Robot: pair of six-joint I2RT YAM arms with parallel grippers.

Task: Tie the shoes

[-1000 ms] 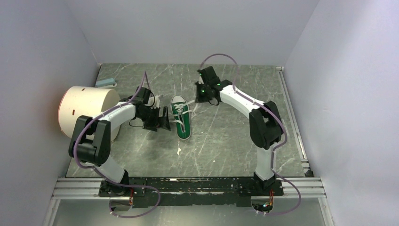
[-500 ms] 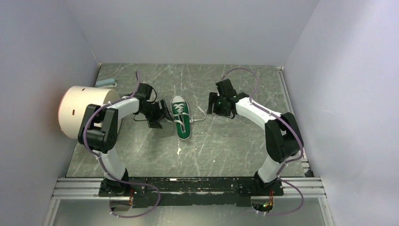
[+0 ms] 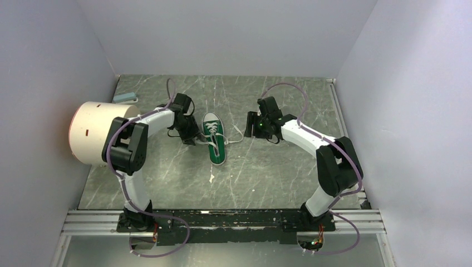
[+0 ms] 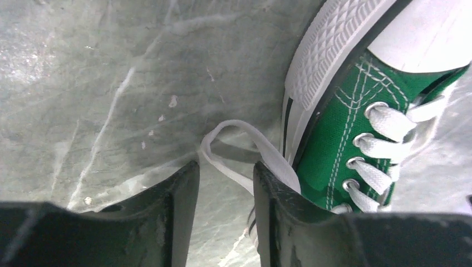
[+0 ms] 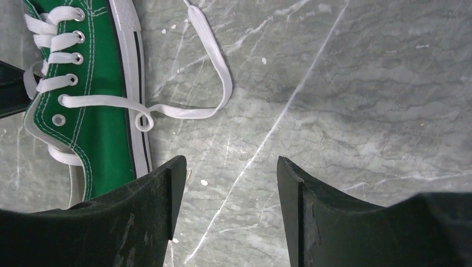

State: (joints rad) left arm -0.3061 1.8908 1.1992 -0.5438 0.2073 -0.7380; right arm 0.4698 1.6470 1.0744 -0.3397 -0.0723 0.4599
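The grey-green marbled table [image 3: 267, 167] fills the floor of my workspace, and at its 9 o'clock edge a big cream cylinder [image 3: 103, 130] lies on its side. Near the middle of the table lies the 1 green sneaker [image 3: 215, 137], white toe cap toward 12 o'clock and heel opening toward 6 o'clock, its white laces untied. My left gripper [image 3: 192, 139] sits low at the sneaker's 9 o'clock, just beside the white sole edge. In my left wrist view its 2 fingers are parted only narrowly, and a loop of lace [image 4: 267, 150] curls off the sole and runs down into the gap between them, against the right-hand finger; the fingers are not pressed onto it. My right gripper [image 3: 249, 125] hovers at the sneaker's 3 o'clock, apart from the shoe. In my right wrist view its fingers are spread wide with only bare table between them, holding nothing. The other lace end [image 5: 183, 113] trails out from an eyelet across the table just ahead of those fingertips. A small blue-grey object [image 3: 124, 97] rests at the table's 10 o'clock corner.
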